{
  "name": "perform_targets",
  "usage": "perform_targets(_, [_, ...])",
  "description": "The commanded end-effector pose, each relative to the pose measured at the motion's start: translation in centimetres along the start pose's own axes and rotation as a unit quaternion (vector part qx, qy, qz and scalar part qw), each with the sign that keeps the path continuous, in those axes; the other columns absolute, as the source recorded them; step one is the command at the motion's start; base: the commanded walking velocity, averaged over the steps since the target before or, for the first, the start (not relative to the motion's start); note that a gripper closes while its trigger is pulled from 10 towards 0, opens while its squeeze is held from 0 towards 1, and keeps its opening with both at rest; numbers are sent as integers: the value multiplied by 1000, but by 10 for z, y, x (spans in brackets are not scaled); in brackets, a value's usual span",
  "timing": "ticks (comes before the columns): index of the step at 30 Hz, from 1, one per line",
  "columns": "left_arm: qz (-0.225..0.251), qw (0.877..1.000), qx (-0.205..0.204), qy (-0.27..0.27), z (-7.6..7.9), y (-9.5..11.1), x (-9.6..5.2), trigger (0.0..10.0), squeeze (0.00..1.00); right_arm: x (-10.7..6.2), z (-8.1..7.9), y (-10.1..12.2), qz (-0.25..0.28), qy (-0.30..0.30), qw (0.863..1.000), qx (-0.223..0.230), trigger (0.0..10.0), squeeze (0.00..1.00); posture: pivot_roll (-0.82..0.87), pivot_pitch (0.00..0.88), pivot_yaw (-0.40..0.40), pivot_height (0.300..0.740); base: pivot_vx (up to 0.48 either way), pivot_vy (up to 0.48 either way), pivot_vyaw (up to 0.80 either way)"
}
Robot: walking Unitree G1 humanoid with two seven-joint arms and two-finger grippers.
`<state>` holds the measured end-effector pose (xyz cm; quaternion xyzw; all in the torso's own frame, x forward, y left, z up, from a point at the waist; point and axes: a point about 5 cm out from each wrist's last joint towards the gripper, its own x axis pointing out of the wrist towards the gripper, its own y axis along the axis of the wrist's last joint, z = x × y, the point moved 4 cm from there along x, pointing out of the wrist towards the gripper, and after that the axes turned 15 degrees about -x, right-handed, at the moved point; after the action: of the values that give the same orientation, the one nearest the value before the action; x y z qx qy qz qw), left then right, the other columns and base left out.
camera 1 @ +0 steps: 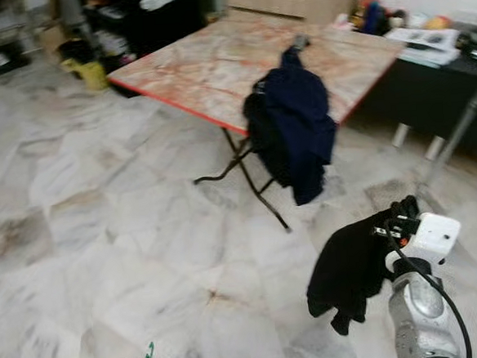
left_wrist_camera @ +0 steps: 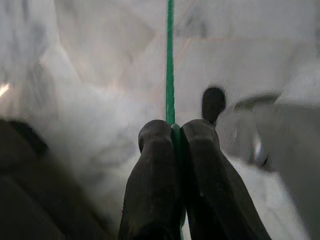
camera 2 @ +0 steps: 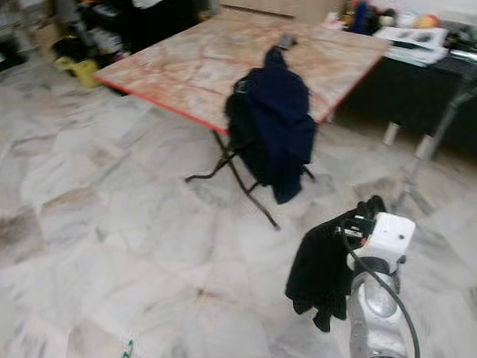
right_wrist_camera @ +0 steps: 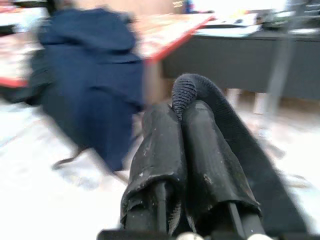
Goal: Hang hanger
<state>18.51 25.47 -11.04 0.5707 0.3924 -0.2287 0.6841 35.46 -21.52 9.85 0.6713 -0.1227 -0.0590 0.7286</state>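
The left gripper (left_wrist_camera: 175,132) is clamping one green hanger (left_wrist_camera: 170,60); the right gripper (right_wrist_camera: 181,112) is pinching one black garment (camera 1: 351,265) near the folding table (camera 1: 206,66), where one navy garment (camera 1: 292,126) is draping.

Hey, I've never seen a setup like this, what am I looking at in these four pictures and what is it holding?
A humanoid robot is walking through a home. Two pictures come from cameras on its head, looking down at a marble floor; the other two come from its wrists.

The left gripper is shut on a thin green hanger. The right gripper is shut on a black garment.

Ahead stands a folding table with a navy garment draped over its edge.
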Motion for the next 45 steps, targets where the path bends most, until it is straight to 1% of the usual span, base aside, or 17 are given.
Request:
perform_targets(1, [-2,1000,-9,8,-2,-4,-1,10000,0,1,11,5,11,-12,1000,-4,10000,0,57,109,-49,740,0,0,0])
perform_targets(7, [-7,1000,-15,13,-3,-10,-2,10000,0,5,13,8,12,-10,1000,-9,10000,0,55,110,-62,740,0,0,0])
perform_targets(13, [-5,1000,-20,15,-2,-11,-2,10000,0,7,6,11,17,9,1000,-16,10000,0,59,112,-68,740,0,0,0])
perform_targets(16, [-8,1000,-18,16,-2,-12,-2,10000,0,7,0,14,26,25,999,-28,10000,0,59,112,-67,740,280,0,0])
perform_targets(19, [-8,1000,-18,16,-2,-13,-2,10000,0,7,-1,16,29,28,999,-30,10000,0,58,113,-67,740,299,0,0])
perform_targets(24, [-9,1000,-17,14,-1,-13,-2,10000,0,9,-5,22,42,42,997,-45,10000,0,60,116,-65,740,301,0,0])
perform_targets(31, [-8,1000,-15,12,-1,-14,-2,10000,0,13,-7,30,52,46,997,-46,10000,0,65,117,-65,740,312,0,0])
perform_targets(37, [-8,1000,-13,11,-1,-14,-3,10000,0,16,-11,39,68,50,995,-45,10000,0,69,115,-65,740,316,0,0])
perform_targets(40, [-5,1000,-12,8,2,-13,-2,10000,0,21,-18,53,90,67,992,-52,10000,0,69,113,-64,740,320,0,0])
perform_targets(45, [-1,1000,-12,4,6,-10,-1,10000,0,31,-25,71,116,84,988,-61,10000,0,75,105,-67,740,331,0,0])
